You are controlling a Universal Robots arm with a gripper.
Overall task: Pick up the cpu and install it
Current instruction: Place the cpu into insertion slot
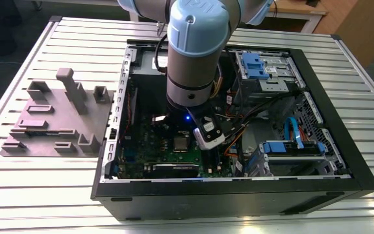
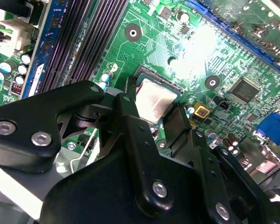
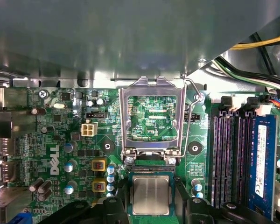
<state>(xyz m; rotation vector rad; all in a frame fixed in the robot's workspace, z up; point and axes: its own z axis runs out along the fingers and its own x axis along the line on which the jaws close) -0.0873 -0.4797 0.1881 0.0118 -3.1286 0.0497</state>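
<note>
Leftmost in the exterior view, a grey block (image 1: 54,119) rests on the desk (image 1: 44,195). Rightwards, inside the computer case (image 1: 239,200), the hand (image 2: 153,102) pinches the cpu (image 3: 150,195) by opposite edges, seated at the socket beside the raised frame (image 3: 151,116).

Arm straight down, wrist low
Grey tubular arm with pale blue caps (image 1: 190,63) stands near vertical; the black metal gripper (image 1: 206,139) hangs at its tip, slightly angled.

Even light on the table (image 1: 44,185), dim case (image 1: 226,195) interior, white glare on the motherboard (image 2: 200,42) in the second wrist view
</note>
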